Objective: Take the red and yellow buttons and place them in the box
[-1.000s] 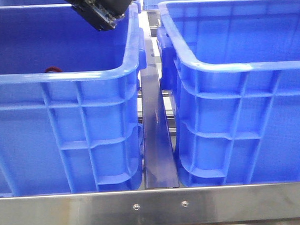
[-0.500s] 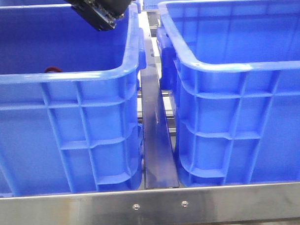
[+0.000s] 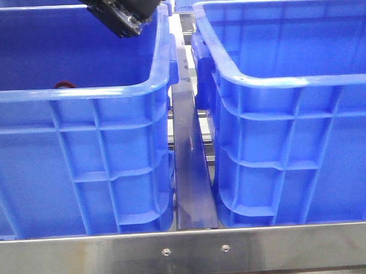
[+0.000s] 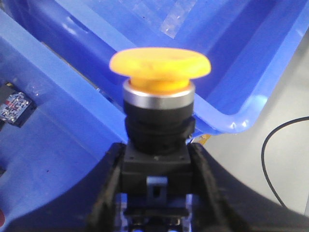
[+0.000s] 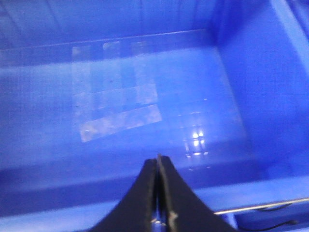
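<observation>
1. The left crate [image 3: 81,146] and the right crate [image 3: 291,139] stand side by side on the tabletop [image 3: 193,251], unmoved over the last second.
2. The left arm [image 3: 121,13] has barely shifted above the left crate; the carry is judged paused, not progressing.
3. The left gripper [image 4: 157,193] has its fingers [image 4: 108,193] clamped on the yellow button [image 4: 159,65], over a crate rim.
4. The right gripper [image 5: 158,193] has its fingers together, empty, over a bare crate floor [image 5: 120,111].
5. A dark red object [image 3: 64,84], possibly the red button, shows inside the left crate.
</observation>
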Controlling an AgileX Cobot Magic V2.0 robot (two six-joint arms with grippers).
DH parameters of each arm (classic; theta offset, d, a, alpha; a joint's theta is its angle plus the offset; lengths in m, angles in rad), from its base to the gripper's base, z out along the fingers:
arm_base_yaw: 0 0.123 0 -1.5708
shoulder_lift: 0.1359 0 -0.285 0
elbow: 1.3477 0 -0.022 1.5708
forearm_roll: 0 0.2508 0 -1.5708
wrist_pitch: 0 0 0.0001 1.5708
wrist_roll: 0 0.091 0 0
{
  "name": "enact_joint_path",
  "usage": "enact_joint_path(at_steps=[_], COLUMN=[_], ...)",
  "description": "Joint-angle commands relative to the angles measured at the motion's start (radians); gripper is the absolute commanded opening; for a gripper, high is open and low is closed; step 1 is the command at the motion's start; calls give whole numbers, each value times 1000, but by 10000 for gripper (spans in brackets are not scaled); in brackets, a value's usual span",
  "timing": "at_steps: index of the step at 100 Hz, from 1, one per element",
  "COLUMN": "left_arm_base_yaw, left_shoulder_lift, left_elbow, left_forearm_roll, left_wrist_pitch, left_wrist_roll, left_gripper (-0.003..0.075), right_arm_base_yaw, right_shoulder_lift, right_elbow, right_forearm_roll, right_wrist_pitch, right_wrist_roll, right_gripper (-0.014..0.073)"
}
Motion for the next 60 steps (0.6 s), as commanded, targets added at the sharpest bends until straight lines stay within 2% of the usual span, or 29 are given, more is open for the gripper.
enact_joint_path(at_steps=[1,6,7,14,18,47,60], left_arm_base_yaw=[-7,-7,-7,-7,-7,-7,-7], left_shoulder_lift=[-30,-30,-30,-30,-30,-30,-30], left_elbow=[-26,-26,-26,-26,-26,-26,-26], left_forearm_roll=[-27,-27,-27,-27,-27,-27,-27], left_wrist_pitch=[-57,-57,-57,-57,-57,-57,-57], left_wrist_roll=[3,3,3,3,3,3,3], left_gripper=[-20,-20,-20,-20,-20,-20,-20], right_arm_base_yaw=[1,1,1,1,2,43,76], right_shoulder_lift=[54,76,82,108,120,243,329], right_elbow=[-75,-95,-101,-128,-142,-273,-337], right_forearm_roll=[33,61,72,127,163,575,676], right_wrist_pitch=[-39,-31,-31,-24,-15,150,227], right_wrist_roll=[-10,-36,-48,-103,-125,-292,-354], right_gripper=[206,339,391,512,541,545,545])
